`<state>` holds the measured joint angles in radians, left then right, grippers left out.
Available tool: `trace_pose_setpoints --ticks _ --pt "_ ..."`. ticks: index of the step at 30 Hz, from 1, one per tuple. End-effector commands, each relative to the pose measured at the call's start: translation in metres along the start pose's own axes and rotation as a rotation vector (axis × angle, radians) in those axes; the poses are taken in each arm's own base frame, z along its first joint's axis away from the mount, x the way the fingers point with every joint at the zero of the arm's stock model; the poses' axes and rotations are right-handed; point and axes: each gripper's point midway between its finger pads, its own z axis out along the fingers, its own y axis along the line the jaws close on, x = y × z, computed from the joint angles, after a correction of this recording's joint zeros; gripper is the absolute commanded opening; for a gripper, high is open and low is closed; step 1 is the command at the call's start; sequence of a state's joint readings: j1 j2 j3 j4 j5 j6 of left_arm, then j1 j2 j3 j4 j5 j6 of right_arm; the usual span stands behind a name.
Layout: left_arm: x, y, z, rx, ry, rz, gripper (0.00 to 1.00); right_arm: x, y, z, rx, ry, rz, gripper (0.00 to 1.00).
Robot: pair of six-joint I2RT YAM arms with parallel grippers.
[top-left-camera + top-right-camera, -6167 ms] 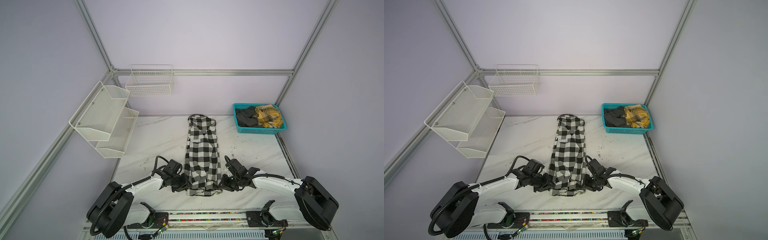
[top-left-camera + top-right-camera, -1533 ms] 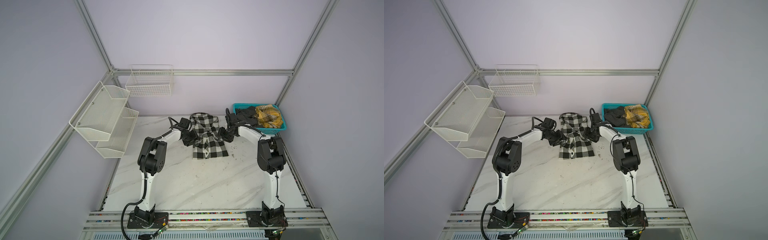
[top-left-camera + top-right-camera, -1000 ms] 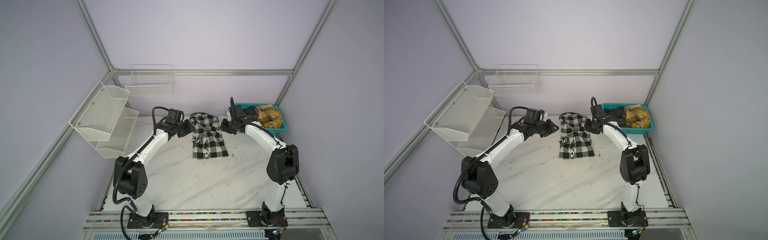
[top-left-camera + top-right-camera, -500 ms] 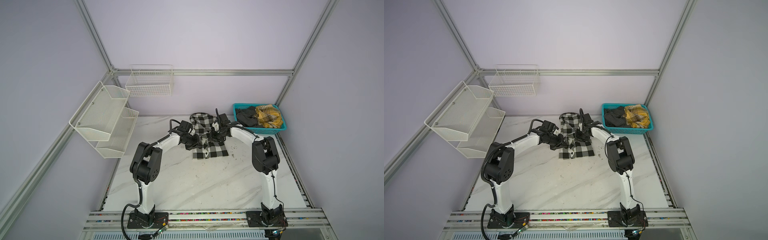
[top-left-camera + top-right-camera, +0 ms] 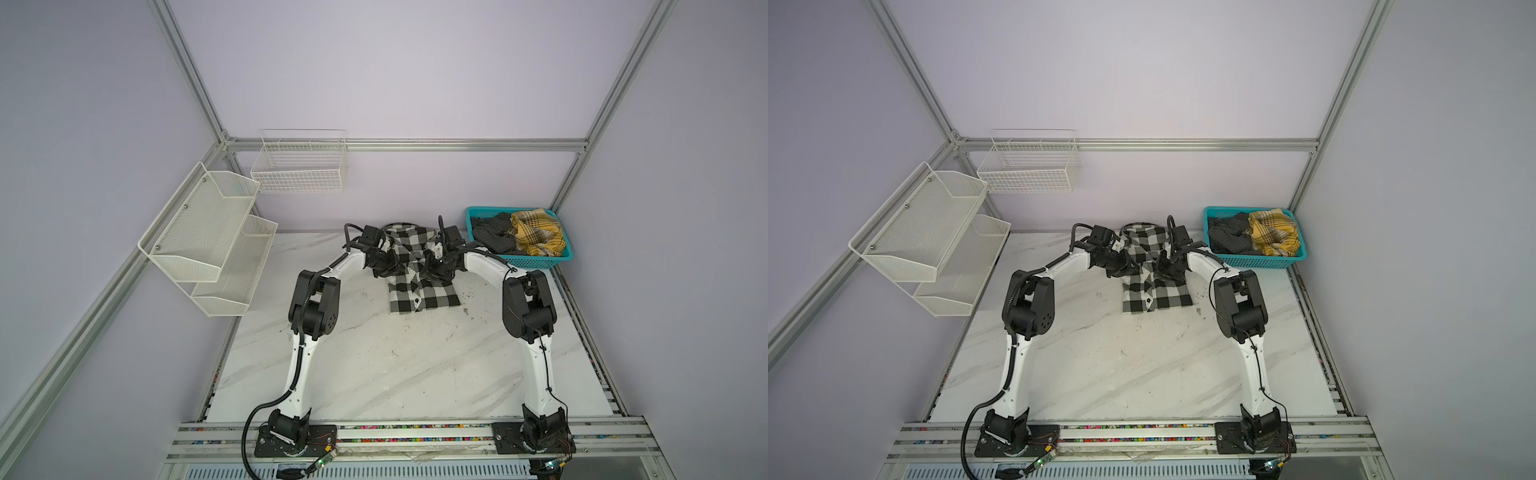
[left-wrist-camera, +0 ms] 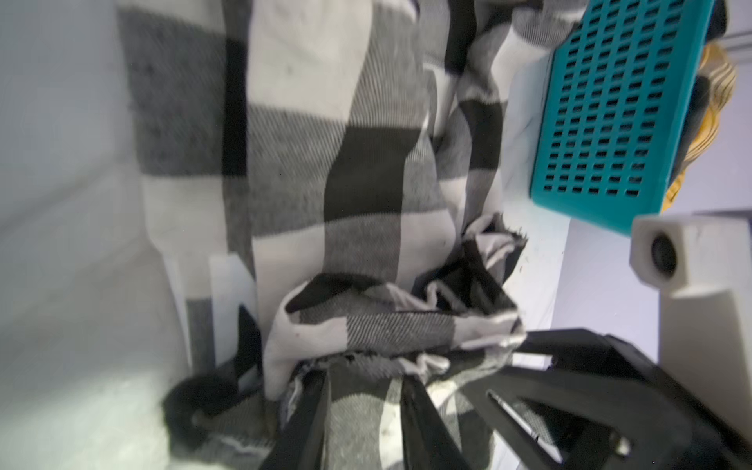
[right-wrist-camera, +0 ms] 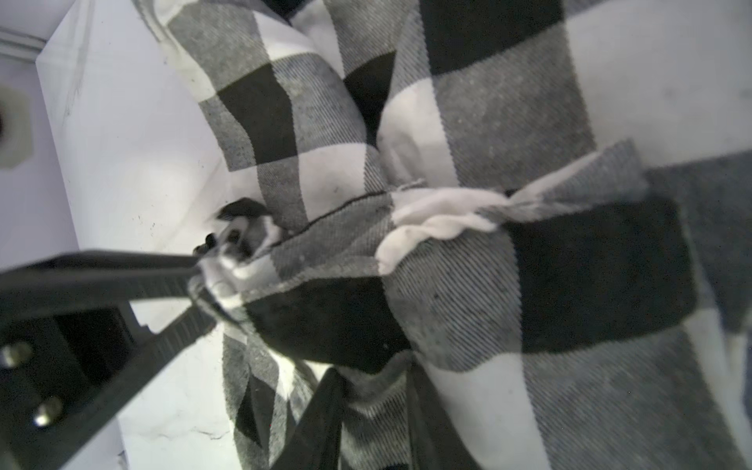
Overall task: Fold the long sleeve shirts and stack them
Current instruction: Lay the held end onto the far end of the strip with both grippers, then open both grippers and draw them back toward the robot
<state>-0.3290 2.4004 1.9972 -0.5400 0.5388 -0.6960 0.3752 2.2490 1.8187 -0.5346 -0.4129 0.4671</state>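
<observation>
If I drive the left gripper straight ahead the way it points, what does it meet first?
The checked shirt: a bunched fold lies right ahead of the left gripper. The teal basket looks farther and off line, though depth is unclear.

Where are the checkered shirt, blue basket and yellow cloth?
checkered shirt point(image 5: 424, 293), in a top view, on its near folded half.
blue basket point(image 5: 536, 261), in a top view, on its front wall.
yellow cloth point(image 5: 538, 232), in a top view, on its middle.

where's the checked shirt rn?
In both top views the checked shirt lies folded at the far middle of the table, just left of the teal basket.
</observation>
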Motion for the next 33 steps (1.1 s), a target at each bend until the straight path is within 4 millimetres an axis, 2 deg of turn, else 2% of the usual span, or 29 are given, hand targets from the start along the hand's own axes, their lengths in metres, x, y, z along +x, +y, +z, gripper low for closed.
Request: trace_pose_setpoints --ticks 1,4,6,9,12,14,16,19,22,25,28,31,33 --pt "-0.018 -0.025 -0.003 0.050 -0.033 0.041 0.40 -0.017 0.001 -0.034 0.071 -0.104 0.022 0.46" --pt "-0.013 -0.017 0.005 0.049 -0.015 0.021 0.47 -0.028 -0.016 -0.055 0.141 -0.163 0.044 0.54" --pt "-0.012 -0.020 -0.003 0.052 -0.018 0.020 0.47 -0.027 -0.028 -0.058 0.186 -0.167 0.033 0.55" --pt "-0.017 -0.032 -0.042 0.034 -0.095 0.036 0.52 -0.021 -0.043 -0.052 0.249 -0.139 0.012 0.53" --pt "-0.011 -0.026 -0.096 -0.051 -0.170 0.006 0.61 -0.016 -0.053 -0.047 0.281 -0.129 -0.001 0.52" --pt "0.010 -0.013 -0.123 -0.108 -0.182 -0.013 0.68 -0.016 -0.058 -0.045 0.304 -0.128 -0.007 0.51" --pt "0.039 0.002 -0.133 -0.134 -0.155 -0.033 0.71 -0.016 -0.058 -0.045 0.302 -0.129 -0.023 0.54" --pt "0.085 0.021 -0.122 -0.088 -0.060 -0.097 0.72 -0.015 -0.060 -0.039 0.303 -0.119 -0.035 0.58" --pt "0.113 0.029 -0.101 0.002 0.009 -0.181 0.69 -0.009 -0.071 -0.027 0.325 -0.090 -0.030 0.53" --pt "0.114 0.024 -0.092 0.035 0.009 -0.175 0.70 -0.003 -0.080 -0.019 0.343 -0.072 -0.028 0.42" --pt "0.109 0.024 -0.087 0.025 0.003 -0.159 0.71 -0.002 -0.090 -0.019 0.379 -0.081 -0.016 0.28" --pt "0.110 0.030 -0.078 0.011 0.019 -0.170 0.70 -0.007 -0.094 -0.029 0.410 -0.119 0.001 0.02" --pt "0.114 0.034 -0.072 0.003 0.035 -0.175 0.69 -0.009 -0.095 -0.037 0.426 -0.153 0.019 0.00"
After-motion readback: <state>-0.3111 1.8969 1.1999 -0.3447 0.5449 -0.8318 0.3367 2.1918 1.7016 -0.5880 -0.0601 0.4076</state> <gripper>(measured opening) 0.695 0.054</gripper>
